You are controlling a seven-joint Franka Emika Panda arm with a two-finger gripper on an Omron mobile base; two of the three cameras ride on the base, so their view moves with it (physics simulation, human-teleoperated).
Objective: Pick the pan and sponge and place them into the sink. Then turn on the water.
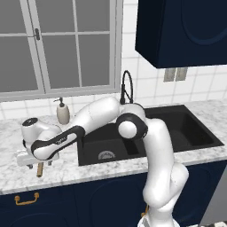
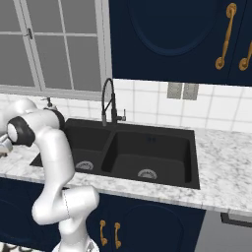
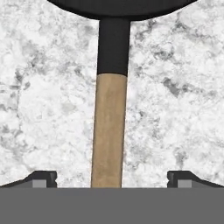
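The pan (image 3: 114, 6) lies on the marble counter, its black rim at the top of the hand view. Its light-brown wooden handle (image 3: 108, 131) runs straight down the middle toward the hand. My gripper (image 3: 112, 177) is open, just above the handle, with one fingertip (image 3: 41, 177) on each side and well clear of the wood. In the left base view the gripper (image 1: 39, 164) hangs low over the counter left of the sink (image 1: 186, 133), and the handle's end (image 1: 40, 172) pokes out below it. The sponge is out of view. The black arched faucet (image 1: 127, 86) stands behind the sink; no water runs.
A beige soap dispenser (image 1: 63, 112) stands on the counter behind my forearm, below the window. The double-basin sink (image 2: 147, 152) and faucet (image 2: 107, 101) lie to the right of the arm. A dark wall cabinet (image 1: 181, 31) hangs above the sink's right side.
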